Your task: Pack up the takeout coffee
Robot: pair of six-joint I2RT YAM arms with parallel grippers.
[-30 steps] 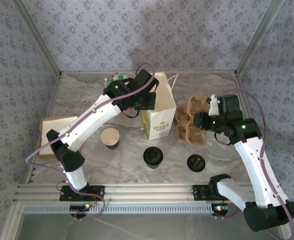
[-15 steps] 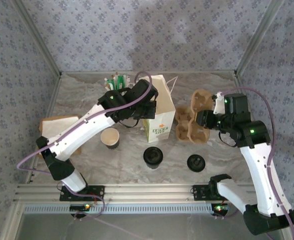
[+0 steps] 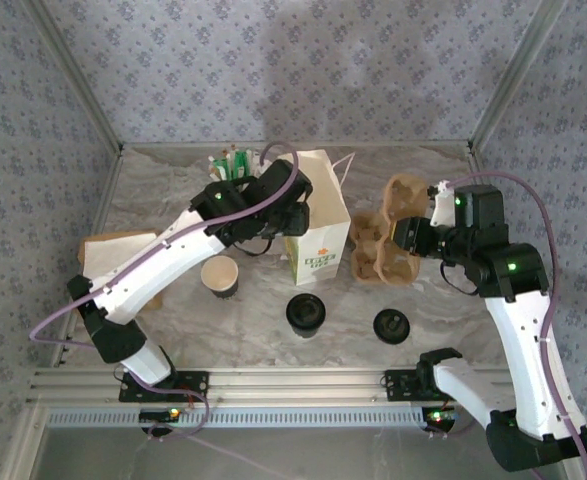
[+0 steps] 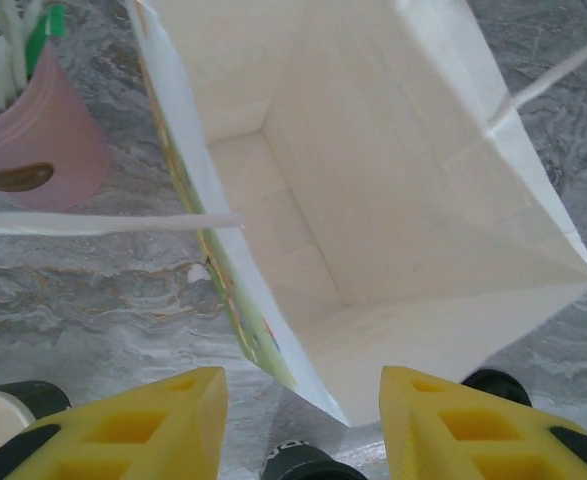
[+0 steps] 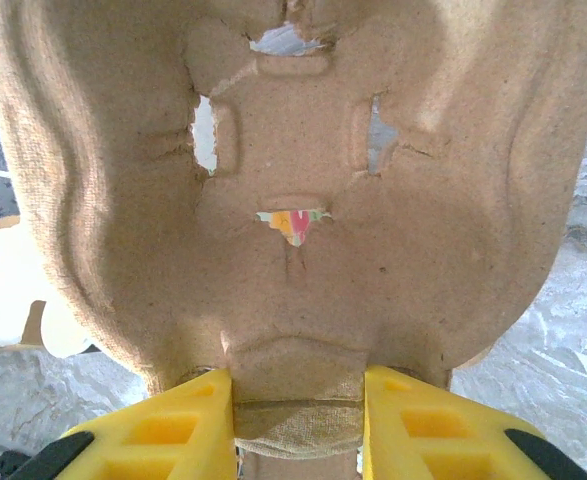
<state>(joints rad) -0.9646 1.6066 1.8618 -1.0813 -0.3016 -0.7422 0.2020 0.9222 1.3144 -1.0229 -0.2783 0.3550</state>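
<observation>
On the marbled table (image 3: 443,190), the white paper bag (image 3: 323,215) was seen standing upright with its mouth open. In the left wrist view its inside was shown bare and pale down to the floor. The left gripper (image 4: 301,385) was held above the bag's near edge. Its yellow fingers (image 4: 143,425) were set apart and nothing was gripped between them; a corner of the bag's rim and a black lid were seen below the gap. One of the bag's flat handles (image 4: 103,222) was stretched out to the side, towards a pink cup (image 4: 33,140) stuffed with white and green sticks, just beside the bag.

The takeout coffee (image 3: 306,314) was found standing on the table in front of the bag, outside it, with its black lid on. It was touched by neither gripper. It was flanked by a lidless paper cup (image 3: 219,276) on the left, cream inside, and by a round black lid (image 3: 392,326) on the right; whether a cup sat under that lid could not be told.

To the right of the bag, a brown moulded cup carrier (image 3: 383,245) was held by the right gripper (image 5: 295,385). The fingers were closed on a tab at the carrier's edge, as shown in the right wrist view. The carrier was placed just beside the bag, but whether it touched it could not be told.
</observation>
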